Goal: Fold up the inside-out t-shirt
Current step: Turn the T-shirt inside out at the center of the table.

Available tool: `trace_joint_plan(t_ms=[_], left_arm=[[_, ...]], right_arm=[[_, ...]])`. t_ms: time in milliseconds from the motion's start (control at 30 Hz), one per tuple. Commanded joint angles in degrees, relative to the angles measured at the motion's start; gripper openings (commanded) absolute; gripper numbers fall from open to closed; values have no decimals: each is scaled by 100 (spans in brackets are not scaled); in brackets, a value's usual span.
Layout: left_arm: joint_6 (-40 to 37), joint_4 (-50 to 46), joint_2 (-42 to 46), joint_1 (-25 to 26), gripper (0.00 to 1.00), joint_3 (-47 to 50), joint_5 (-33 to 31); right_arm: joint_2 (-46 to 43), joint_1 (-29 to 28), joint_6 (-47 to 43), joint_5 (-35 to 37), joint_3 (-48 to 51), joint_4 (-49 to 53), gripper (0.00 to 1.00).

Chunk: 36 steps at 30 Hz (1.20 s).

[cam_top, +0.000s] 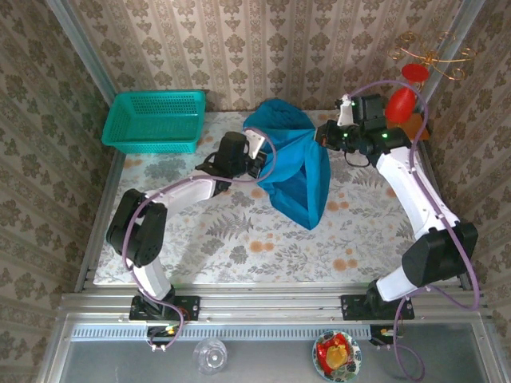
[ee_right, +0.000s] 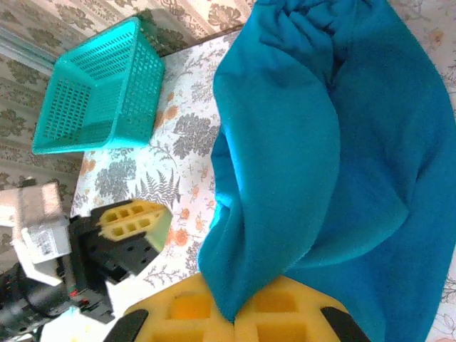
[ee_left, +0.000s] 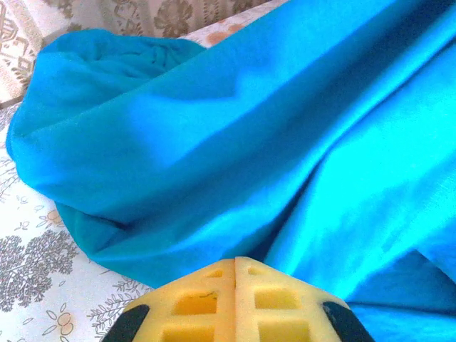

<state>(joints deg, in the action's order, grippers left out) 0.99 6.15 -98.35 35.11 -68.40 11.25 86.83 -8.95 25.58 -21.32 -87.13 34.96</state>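
Observation:
The bright blue t-shirt [cam_top: 295, 171] hangs bunched over the back middle of the table, its lower end resting on the tabletop. My right gripper [cam_top: 326, 134] is shut on a twisted fold of it; in the right wrist view the cloth [ee_right: 320, 142] runs down between the yellow fingers [ee_right: 239, 303]. My left gripper [cam_top: 257, 153] sits at the shirt's left edge. In the left wrist view its fingertips [ee_left: 236, 262] are pressed together in front of the blue fabric [ee_left: 285, 128], with no cloth showing between them. The right wrist view shows the left gripper [ee_right: 135, 217] with a strip of table between it and the shirt.
A teal mesh basket [cam_top: 156, 120] stands at the back left corner. Red objects [cam_top: 402, 102] and a gold wire stand [cam_top: 431, 56] are at the back right. Floral tabletop [cam_top: 239, 239] lies bare in front. A glass [cam_top: 210, 355] and a plate [cam_top: 337, 355] sit below the near rail.

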Motion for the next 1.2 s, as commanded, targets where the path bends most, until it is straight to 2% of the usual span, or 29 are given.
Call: trace_joint_plan(t_ms=[0,100,133,167,267,433,500,600,733,900,1033,1100,1167], left_arm=[[-237,238,399,126,16,235,828],[-4,821,363,306,26,513,917],[41,1042,343,393,33,609,813],[42,1399,334,550,42,779,581],[-53,2501,251,964,58,1278,-351],[-232,3397,-121,1361,72,1448,-1720],[-486,3674,-343,1544,81,1401,-2256],[-736,3813,-669,1723,92,1185,-2703],[-952,3819,-1043,1831,94,859,-3235],[-1640,3974,-1514,1984,97,347,-4505],[-2000,4153,-1735,1956,99,63,-4719],[-1998,4052,-1751,1890,95,-43,-4657],[-1902,3900,-1708,1794,87,-81,-4582]], right_arm=[[-44,86,-37,-516,-21,-22,0],[-15,87,53,-659,-93,-53,0],[-23,86,89,-686,-107,-75,0],[-34,88,132,-704,-111,-105,0],[-87,86,264,-786,-119,-180,0],[-207,73,408,-828,-137,-239,0],[-249,54,444,-817,-137,-244,0],[-298,20,470,-811,-136,-236,0],[-320,-45,487,-798,-178,-191,0],[-342,-172,388,-805,-262,-54,0],[-375,-195,397,-778,-279,-33,0],[-380,-207,378,-752,-313,-1,0],[-385,-198,309,-701,-376,99,0]])
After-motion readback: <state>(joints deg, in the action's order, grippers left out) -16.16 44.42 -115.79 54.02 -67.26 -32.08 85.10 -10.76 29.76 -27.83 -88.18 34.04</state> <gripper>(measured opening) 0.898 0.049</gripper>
